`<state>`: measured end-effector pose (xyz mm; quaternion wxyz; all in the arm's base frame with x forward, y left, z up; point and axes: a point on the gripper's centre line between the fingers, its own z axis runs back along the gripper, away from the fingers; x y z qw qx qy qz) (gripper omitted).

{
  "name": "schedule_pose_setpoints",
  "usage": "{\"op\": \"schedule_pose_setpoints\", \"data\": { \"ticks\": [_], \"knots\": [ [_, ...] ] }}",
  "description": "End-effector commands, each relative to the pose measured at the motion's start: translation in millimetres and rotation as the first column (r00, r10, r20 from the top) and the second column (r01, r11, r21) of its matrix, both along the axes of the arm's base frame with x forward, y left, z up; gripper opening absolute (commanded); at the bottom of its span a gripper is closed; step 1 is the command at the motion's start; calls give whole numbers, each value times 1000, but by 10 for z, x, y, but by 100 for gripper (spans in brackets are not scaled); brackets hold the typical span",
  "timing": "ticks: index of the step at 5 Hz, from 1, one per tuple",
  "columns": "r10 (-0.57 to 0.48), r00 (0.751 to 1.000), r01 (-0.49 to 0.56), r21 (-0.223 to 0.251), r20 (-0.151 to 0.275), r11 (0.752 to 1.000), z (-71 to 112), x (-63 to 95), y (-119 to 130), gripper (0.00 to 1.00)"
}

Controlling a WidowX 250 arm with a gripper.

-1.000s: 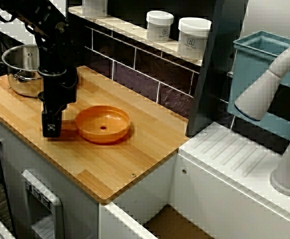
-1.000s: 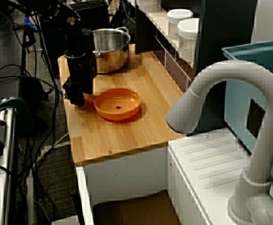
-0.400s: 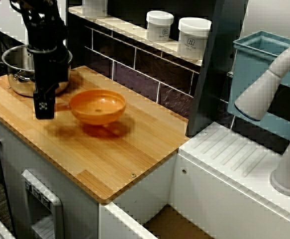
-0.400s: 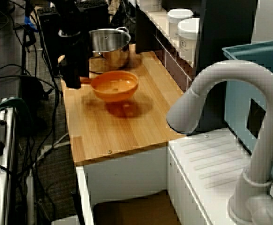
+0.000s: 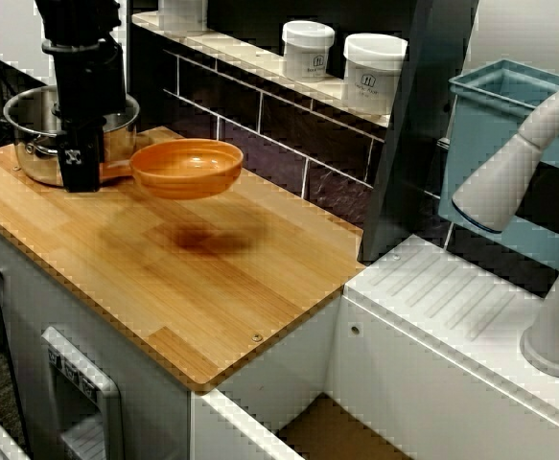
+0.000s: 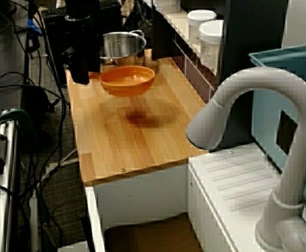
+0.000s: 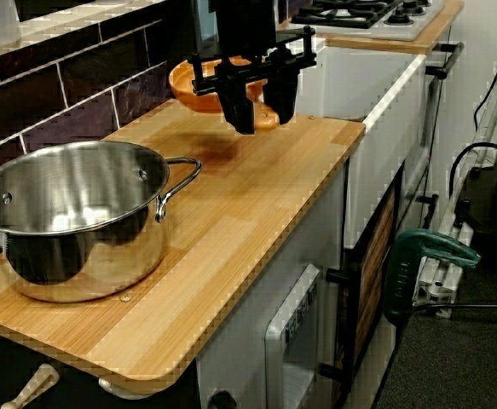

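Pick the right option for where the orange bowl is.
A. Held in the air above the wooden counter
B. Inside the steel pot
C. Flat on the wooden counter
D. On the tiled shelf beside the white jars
A: the tool grips the orange bowl by its handle, and the bowl hangs clear of the wooden counter, with its shadow on the wood below.

Glossy orange plastic bowl, shiny steel pot, wooden counter.

black boxy arm, black two-fingered gripper, small white marking
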<state>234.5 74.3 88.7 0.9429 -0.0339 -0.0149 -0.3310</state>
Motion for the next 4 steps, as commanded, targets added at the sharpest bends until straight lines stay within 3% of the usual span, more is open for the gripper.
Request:
{"op": "schedule_pose_setpoints", "data": {
  "ticks": [1, 3, 4],
  "knots": [
    [-12, 1000, 12, -40, -7, 999, 198, 13, 450, 0],
    [0, 999, -6, -114, -54, 993, 360, -97, 852, 0],
    [-36, 996, 24, -148, -78, 989, 425, -160, 904, 0]
  ]
}}
